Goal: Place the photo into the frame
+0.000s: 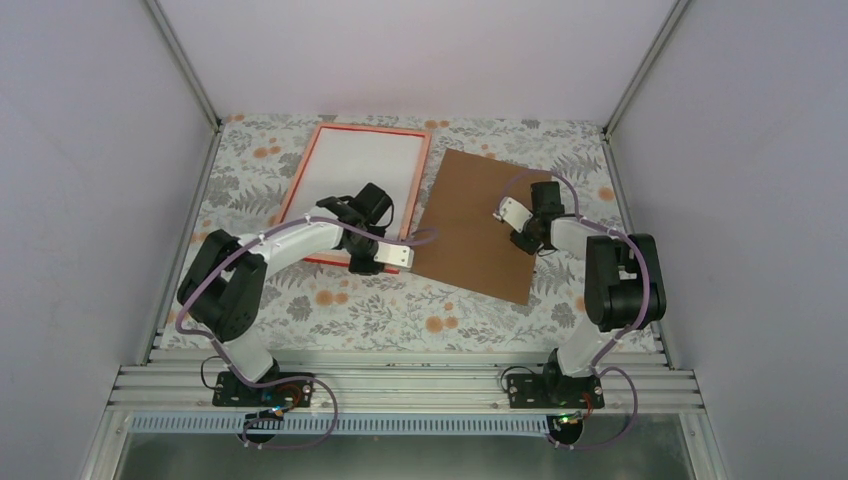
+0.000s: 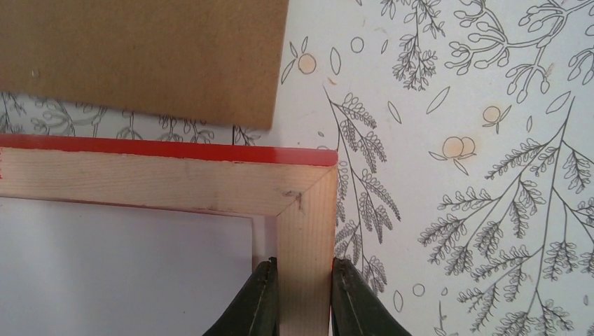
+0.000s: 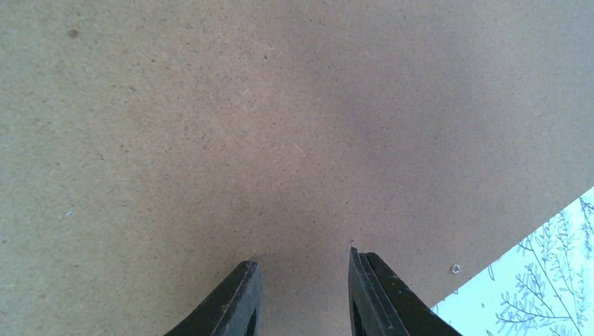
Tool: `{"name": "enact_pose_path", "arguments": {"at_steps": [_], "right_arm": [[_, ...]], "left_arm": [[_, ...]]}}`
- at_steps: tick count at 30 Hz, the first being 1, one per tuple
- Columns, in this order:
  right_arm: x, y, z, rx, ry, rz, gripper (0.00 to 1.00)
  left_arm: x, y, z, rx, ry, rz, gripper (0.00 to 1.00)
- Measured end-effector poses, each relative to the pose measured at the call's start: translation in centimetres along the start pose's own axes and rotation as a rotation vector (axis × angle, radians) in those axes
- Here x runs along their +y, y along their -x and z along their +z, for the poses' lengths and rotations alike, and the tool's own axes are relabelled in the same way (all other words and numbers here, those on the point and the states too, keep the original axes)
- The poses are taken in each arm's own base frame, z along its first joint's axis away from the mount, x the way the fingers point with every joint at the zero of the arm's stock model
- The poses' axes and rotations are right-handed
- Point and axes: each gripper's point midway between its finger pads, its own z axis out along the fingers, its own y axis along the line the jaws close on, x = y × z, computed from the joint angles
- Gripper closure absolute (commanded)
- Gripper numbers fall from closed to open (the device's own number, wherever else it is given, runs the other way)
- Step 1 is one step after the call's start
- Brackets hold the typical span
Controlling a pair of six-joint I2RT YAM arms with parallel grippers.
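Observation:
The red frame (image 1: 375, 128) lies back-up at the back left of the table. Its pale wood back and red edge show in the left wrist view (image 2: 140, 175). A white sheet (image 2: 119, 266) fills its opening. I cannot tell whether this is the photo's white back, and no printed landscape shows in any view. My left gripper (image 1: 400, 258) is shut on the frame's near rail, close to the near right corner, with one finger on each side (image 2: 302, 269). My right gripper (image 1: 524, 243) is open and empty, just above the brown backing board (image 3: 302, 269).
The brown backing board (image 1: 480, 215) lies at an angle right of the frame, its corner close to the frame's edge (image 2: 140, 56). It fills most of the right wrist view (image 3: 280, 126). The floral tablecloth (image 1: 400, 310) covers the table. Grey walls stand on three sides.

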Motion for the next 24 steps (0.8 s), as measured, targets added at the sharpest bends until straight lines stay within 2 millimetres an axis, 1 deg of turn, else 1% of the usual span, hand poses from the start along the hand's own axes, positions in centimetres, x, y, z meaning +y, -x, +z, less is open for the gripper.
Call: {"name": "enact_pose_path", "arguments": {"at_steps": [4,9,13,15,18,19,24], "right_arm": [[-0.1,-0.4,-0.2,0.007,-0.025,-0.028,0.67],[-0.2,-1.1,-0.4,0.02,-0.038,-0.072,0.66],[-0.3,-0.9,-0.3,0.019,-0.029,-0.121,0.65],[-0.3,-0.8,-0.3,0.025,-0.014,-0.139,0.64],[-0.3,-0.7,-0.3,0.029,0.001,-0.174,0.64],[-0.3,-0.7,-0.3,0.03,0.005,-0.186,0.63],[-0.7,0.1,-0.6,0.014,0.022,-0.211,0.58]], "left_arm": [[-0.3,-0.8,-0.2,0.009,0.003,-0.037,0.98],[-1.7,-2.1,0.5,0.035,-0.025,-0.064,0.97],[-2.1,-2.0,1.0,0.023,-0.046,-0.112,0.97],[-2.2,-1.8,1.4,0.014,-0.057,-0.139,0.95],[-2.5,-1.7,1.8,0.003,-0.072,-0.176,0.86],[-2.6,-1.7,1.8,0.0,-0.076,-0.187,0.81],[-2.9,-1.2,1.8,-0.024,-0.096,-0.269,0.46]]}}
